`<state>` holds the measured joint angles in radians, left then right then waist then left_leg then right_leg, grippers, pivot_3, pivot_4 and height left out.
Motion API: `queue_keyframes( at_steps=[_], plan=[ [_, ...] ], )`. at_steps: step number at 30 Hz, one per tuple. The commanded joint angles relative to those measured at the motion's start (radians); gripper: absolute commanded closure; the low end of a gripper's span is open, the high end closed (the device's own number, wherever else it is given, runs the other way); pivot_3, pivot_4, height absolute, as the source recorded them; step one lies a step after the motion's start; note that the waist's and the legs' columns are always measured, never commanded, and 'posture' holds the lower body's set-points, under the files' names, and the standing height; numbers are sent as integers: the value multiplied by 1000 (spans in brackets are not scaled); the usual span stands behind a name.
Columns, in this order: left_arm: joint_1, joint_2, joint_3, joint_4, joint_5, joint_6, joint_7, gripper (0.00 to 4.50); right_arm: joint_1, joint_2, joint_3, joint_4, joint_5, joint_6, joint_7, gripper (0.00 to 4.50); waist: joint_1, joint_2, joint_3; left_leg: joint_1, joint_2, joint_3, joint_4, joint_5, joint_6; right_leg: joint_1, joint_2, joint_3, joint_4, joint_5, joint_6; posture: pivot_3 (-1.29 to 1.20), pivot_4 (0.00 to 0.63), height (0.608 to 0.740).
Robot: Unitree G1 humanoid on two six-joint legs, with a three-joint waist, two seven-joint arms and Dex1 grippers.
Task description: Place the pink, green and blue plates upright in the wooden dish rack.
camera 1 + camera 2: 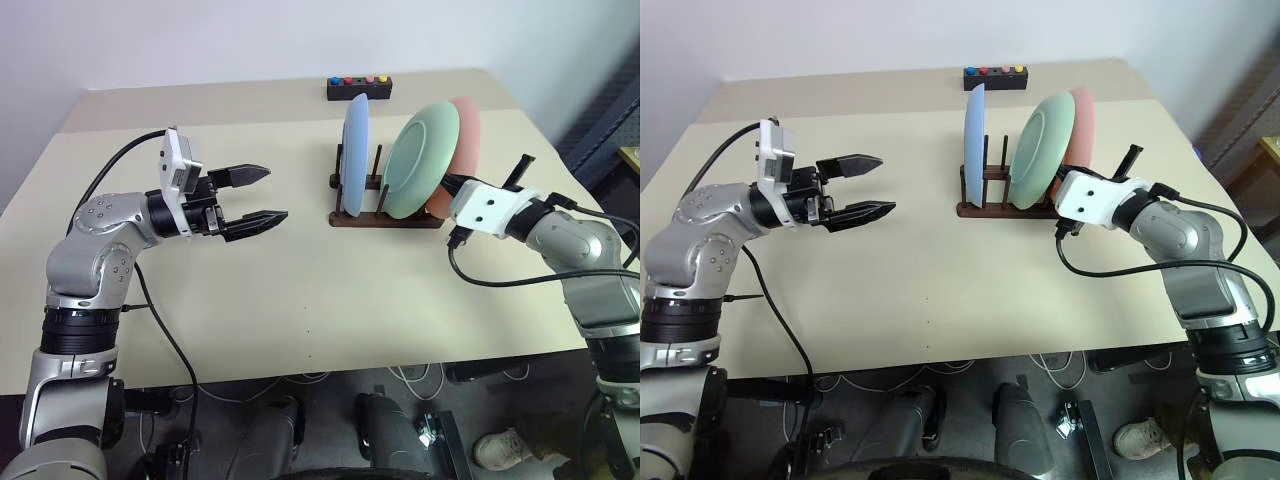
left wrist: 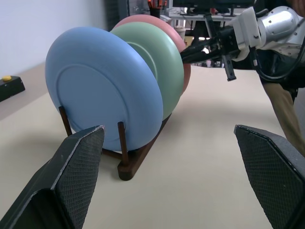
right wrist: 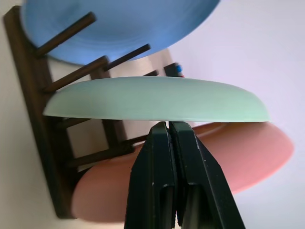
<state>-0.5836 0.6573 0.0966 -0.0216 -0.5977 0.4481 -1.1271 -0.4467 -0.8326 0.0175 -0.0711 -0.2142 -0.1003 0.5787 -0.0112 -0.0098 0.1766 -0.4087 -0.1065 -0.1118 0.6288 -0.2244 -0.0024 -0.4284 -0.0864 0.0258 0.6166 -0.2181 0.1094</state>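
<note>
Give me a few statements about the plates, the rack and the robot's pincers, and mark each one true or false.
1. All three plates stand in the wooden dish rack. True.
2. The green plate stands between the blue plate and the pink plate. True.
3. The left pincer is holding the blue plate. False: it is open and well apart from the rack.
4. The right pincer is wide open. False: its fingers are shut, with the tips at the green plate's edge.
5. A black box with coloured buttons sits beyond the rack. True.
</note>
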Motion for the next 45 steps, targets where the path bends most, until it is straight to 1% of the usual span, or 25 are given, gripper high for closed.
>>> queue_keyframes(
  at_steps=[1,7,11,15,17,18,19,20,22,24,26,27,29,31,32,34,37,38,39,41,42,45],
  plan=[
    [-23,14,38,2,-3,-16,10,0,-73,23,-6,12,-4,-27,-23,4476,-3,0,0,0,0,0,0,0,0,0,0,0,0,0,0,0,150,740],
    [-12,6,37,-21,-9,-9,32,0,-149,45,12,49,-29,-46,-29,4476,-1,0,0,0,0,0,0,0,0,0,0,0,1,0,0,0,150,740],
    [-16,16,47,0,-12,-9,30,0,-170,29,1,92,-36,-70,-37,4476,0,0,0,0,0,0,0,0,0,0,0,0,1,0,0,0,150,740],
    [-2,19,51,-3,-9,-12,33,0,-173,28,-37,94,-11,-65,-52,4476,-1,0,0,0,0,0,0,0,0,0,0,0,1,0,0,0,150,740],
    [0,6,45,-23,-15,0,51,0,-218,106,-143,43,218,74,-32,4476,-1,0,0,0,0,0,0,0,0,0,0,0,1,0,0,0,150,740],
    [1,0,37,-33,-18,11,58,0,-247,159,-226,-3,428,200,-24,4476,-4,0,0,0,0,0,0,0,0,0,0,0,1,0,0,0,150,740],
    [1,-4,32,-40,-21,20,63,0,-266,193,-285,-39,573,295,-18,4476,-4,1,0,0,0,0,0,0,0,0,0,1,1,0,0,0,150,740],
    [0,-4,27,-41,-21,28,64,0,-271,201,-333,-67,661,356,-14,4240,-3,1,0,0,0,-1,0,0,0,0,0,1,2,0,0,0,150,740],
    [-5,-5,27,-27,-20,33,61,0,-229,194,-407,-165,942,516,59,3614,2,0,0,0,0,-2,-1,0,0,0,-1,0,2,0,0,0,150,740],
    [-12,-5,29,-9,-15,32,57,0,-180,170,-450,-244,1144,646,102,2629,7,0,0,0,0,-5,-1,0,0,1,-1,-2,0,0,0,0,150,740],
    [-20,-3,31,10,-9,24,51,0,-141,144,-479,-280,1260,734,88,1599,4,0,0,0,0,-4,-1,-1,1,2,-1,-2,0,0,0,0,150,740],
    [-26,-4,28,22,-2,19,52,0,-77,98,-475,-309,1297,791,136,1039,4,0,0,0,0,-3,0,-1,1,2,-2,-1,0,0,0,0,150,740],
    [-37,-1,26,42,6,16,50,0,32,22,-452,-362,1327,864,216,31,8,0,0,0,0,-3,1,-1,1,2,-2,-1,0,0,0,0,150,740],
    [-39,8,28,56,11,9,42,0,86,-3,-427,-381,1315,858,259,31,4,0,0,0,0,-3,1,-1,2,2,-2,-1,0,0,0,0,150,740],
    [-24,28,32,47,13,9,30,0,119,-18,-404,-393,1286,844,298,31,-1,0,0,0,0,-2,1,-1,2,2,-2,-1,0,0,0,0,150,740],
    [0,65,45,35,7,21,5,0,148,-20,-378,-400,1276,842,333,31,-7,0,0,0,1,0,1,-1,2,1,-2,0,0,0,0,0,150,740],
    [27,104,58,33,14,4,-13,0,153,-8,-358,-403,1255,814,344,31,-5,1,0,1,2,0,0,-1,1,1,-1,0,0,0,0,0,150,740],
    [36,115,64,27,10,5,-15,0,165,-7,-349,-413,1215,781,352,31,-1,1,0,0,1,0,0,-1,1,1,-2,0,0,0,0,0,150,740],
    [52,124,77,13,0,9,-18,0,185,-8,-338,-430,1210,777,367,31,1,1,0,0,1,0,1,-1,1,1,-2,0,0,0,0,0,150,740],
    [89,133,95,-23,-16,9,-22,0,205,12,-307,-452,1144,720,364,31,4,1,0,0,1,0,1,-1,2,1,-2,0,-1,0,0,0,150,740],
    [110,136,101,-43,-26,15,-28,0,208,21,-301,-454,1156,724,362,31,5,1,0,0,1,0,1,-1,2,1,-2,0,-1,0,0,0,150,740],
    [165,130,105,-102,-35,5,-36,0,207,28,-281,-439,1118,698,370,31,6,1,0,0,1,0,1,-1,2,1,-3,0,-2,0,0,0,150,740]
  ],
)
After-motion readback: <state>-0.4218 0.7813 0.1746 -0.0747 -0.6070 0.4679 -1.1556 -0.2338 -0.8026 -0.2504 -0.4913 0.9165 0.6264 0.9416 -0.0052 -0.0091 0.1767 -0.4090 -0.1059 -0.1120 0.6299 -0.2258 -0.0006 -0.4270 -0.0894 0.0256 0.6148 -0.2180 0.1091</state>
